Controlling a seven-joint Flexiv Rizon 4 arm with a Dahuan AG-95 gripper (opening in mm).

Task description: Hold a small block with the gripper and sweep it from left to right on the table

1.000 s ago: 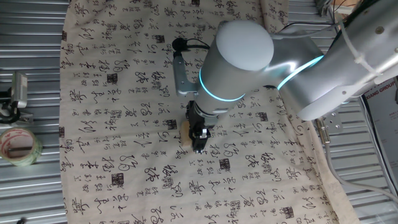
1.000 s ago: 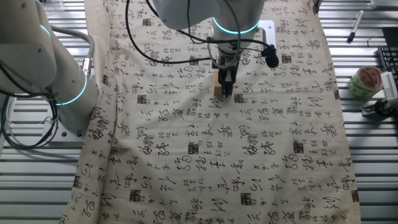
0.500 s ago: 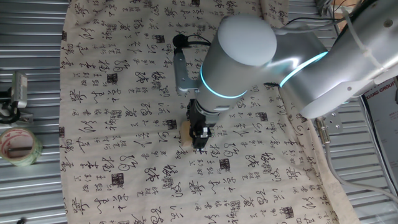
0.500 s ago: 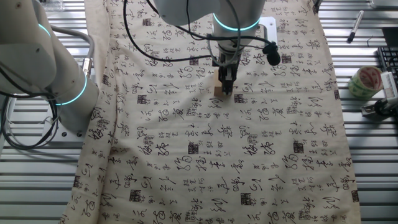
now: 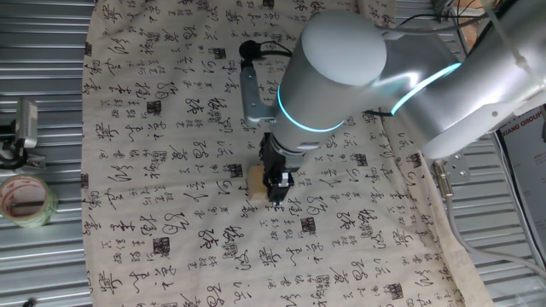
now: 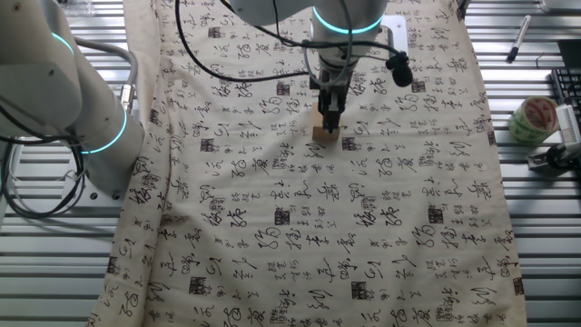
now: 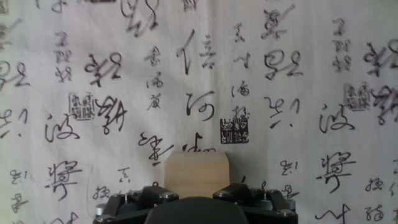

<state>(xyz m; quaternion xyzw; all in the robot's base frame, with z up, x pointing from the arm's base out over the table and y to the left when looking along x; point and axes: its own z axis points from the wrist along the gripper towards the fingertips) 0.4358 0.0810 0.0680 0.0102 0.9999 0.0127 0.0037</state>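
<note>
Ribbed grey metal table (image 5: 51,256), soft calligraphy-printed beige cloth (image 6: 381,236) draped over. Near cloth's middle, narrow black gripper (image 5: 277,189) hovering over squarish pale wooden small block (image 7: 196,174).

The arm (image 5: 401,77) is thick and smooth, silver-grey, with rounded joint housings and thin glowing cyan rings at the seams. A grey bracket on its wrist carries a small black camera with a black cable looping off it. The tool (image 5: 278,193) is narrow and black; its base shows small silver screws in the hand view.
</note>
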